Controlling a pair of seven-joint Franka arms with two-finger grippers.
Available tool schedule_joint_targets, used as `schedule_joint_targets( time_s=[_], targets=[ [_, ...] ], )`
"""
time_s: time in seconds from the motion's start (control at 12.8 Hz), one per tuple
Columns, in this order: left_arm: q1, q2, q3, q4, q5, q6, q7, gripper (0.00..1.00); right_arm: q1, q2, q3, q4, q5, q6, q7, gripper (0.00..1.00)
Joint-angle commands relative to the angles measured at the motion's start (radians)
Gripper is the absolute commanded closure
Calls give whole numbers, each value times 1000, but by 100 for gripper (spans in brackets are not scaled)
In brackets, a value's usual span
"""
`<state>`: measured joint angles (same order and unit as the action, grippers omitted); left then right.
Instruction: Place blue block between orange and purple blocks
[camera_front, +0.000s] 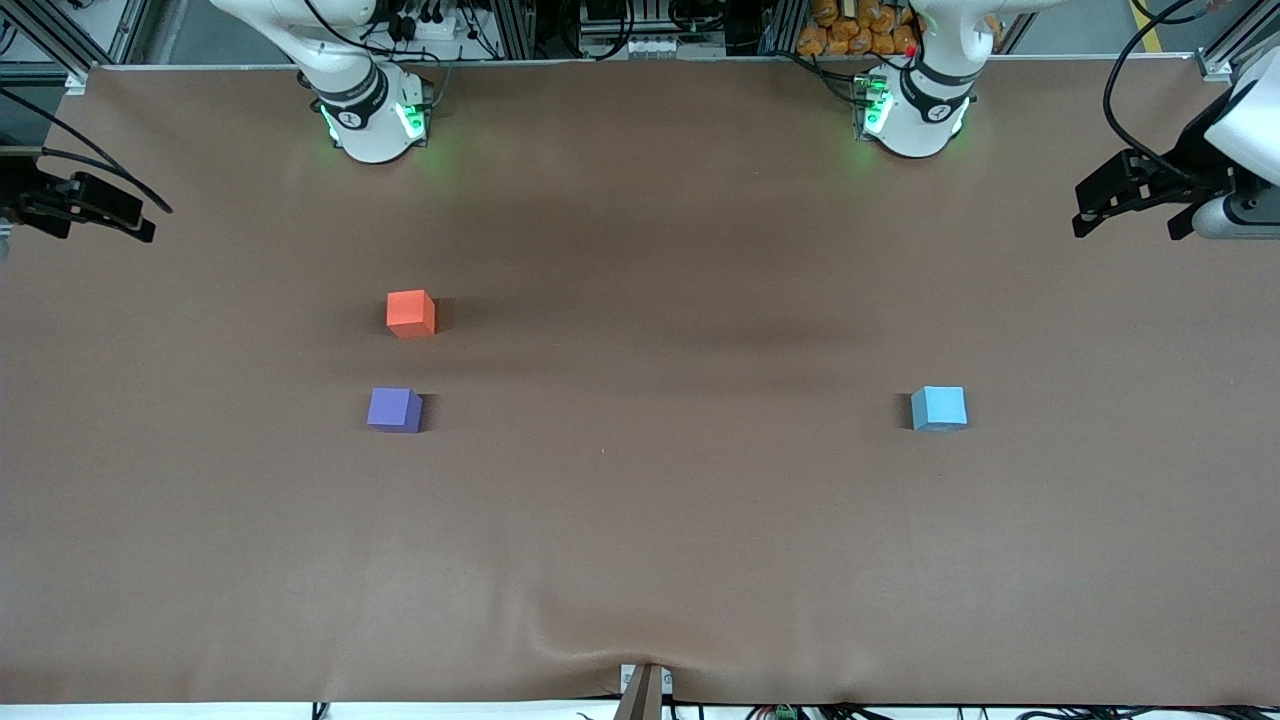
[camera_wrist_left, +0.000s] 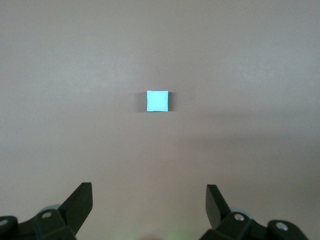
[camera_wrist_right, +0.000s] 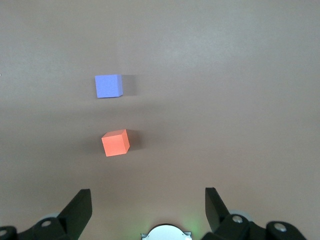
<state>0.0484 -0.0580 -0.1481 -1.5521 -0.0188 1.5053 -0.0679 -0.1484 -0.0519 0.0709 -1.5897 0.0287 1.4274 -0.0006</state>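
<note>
Blue block (camera_front: 938, 408) sits alone on the brown table (camera_front: 640, 560), toward the left arm's end, well apart from the other two. Orange block (camera_front: 410, 312) and purple block (camera_front: 394, 409) are near each other toward the right arm's end; purple is nearer the front cam than orange, with a bare gap of table between them, which is the target slot.

Left gripper (camera_wrist_left: 149, 202) hangs high at its end of the table, fingers spread wide, nothing between them. In the left wrist view the blue block lies ahead of the open fingers, roughly centred between them, so judging by that the left arm is the one to fetch it: go fwd and down. The block is a cube, no long axis, faces approx square to the fingers.

Right gripper (camera_wrist_right: 148, 202) waits high at its own end, also spread wide and empty, orange and purple blocks in its view.

Carrying blue over means a long cross-table move; a handover may be needed
</note>
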Motion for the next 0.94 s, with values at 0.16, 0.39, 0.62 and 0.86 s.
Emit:
schedule_joint_targets(
  time_s=[0.16,0.39,0.62,0.86],
  targets=[
    [8,6,5,18,-4,-14,20,0,-8,-19,4,-15,-12,-8,-19,0],
    [7,21,4,20,40,-14,22,0,16,-17,4,-16,-10,-10,-19,0],
    [4,29,4,18,45,-14,13,0,21,-11,4,-19,-10,-25,-19,0],
    [5,29,4,18,43,-10,8,0,38,-6,4,-44,-4,-15,-19,0]
  ],
)
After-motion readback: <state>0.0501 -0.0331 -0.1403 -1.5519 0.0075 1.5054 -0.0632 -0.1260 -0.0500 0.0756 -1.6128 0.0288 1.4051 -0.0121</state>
